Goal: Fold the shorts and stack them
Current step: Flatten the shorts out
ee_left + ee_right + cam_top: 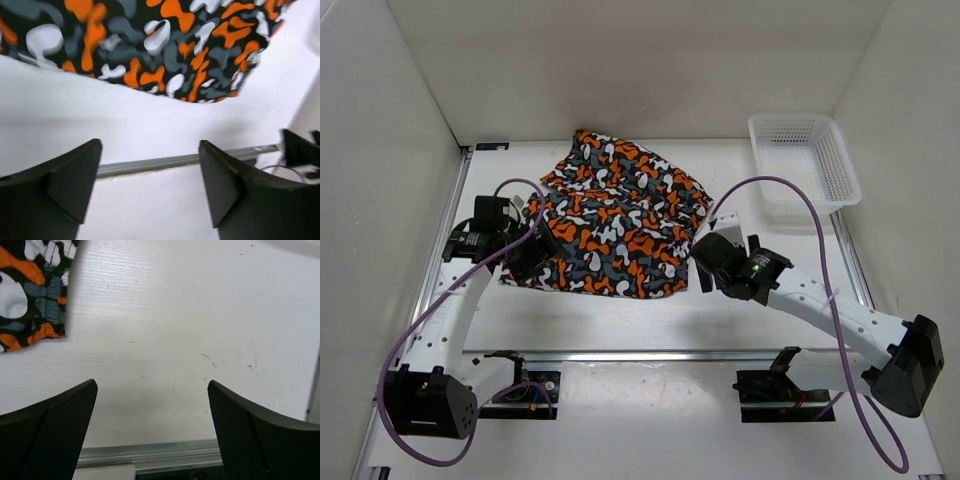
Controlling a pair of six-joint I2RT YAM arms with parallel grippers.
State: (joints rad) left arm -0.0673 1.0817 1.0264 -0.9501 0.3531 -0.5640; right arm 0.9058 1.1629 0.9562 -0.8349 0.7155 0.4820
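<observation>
White table [620, 330], shorts [615, 225] central, mesh basket [844, 165] far right; both jaws agape, empty.

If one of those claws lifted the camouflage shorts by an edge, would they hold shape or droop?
Probably droop: the shorts lie rumpled in soft folds, so they look floppy. Their thin edge suggests lightness. Pushed, they would likely bunch, not slide whole.

White-walled lab enclosure [620, 60], railed table [650, 320]
</observation>
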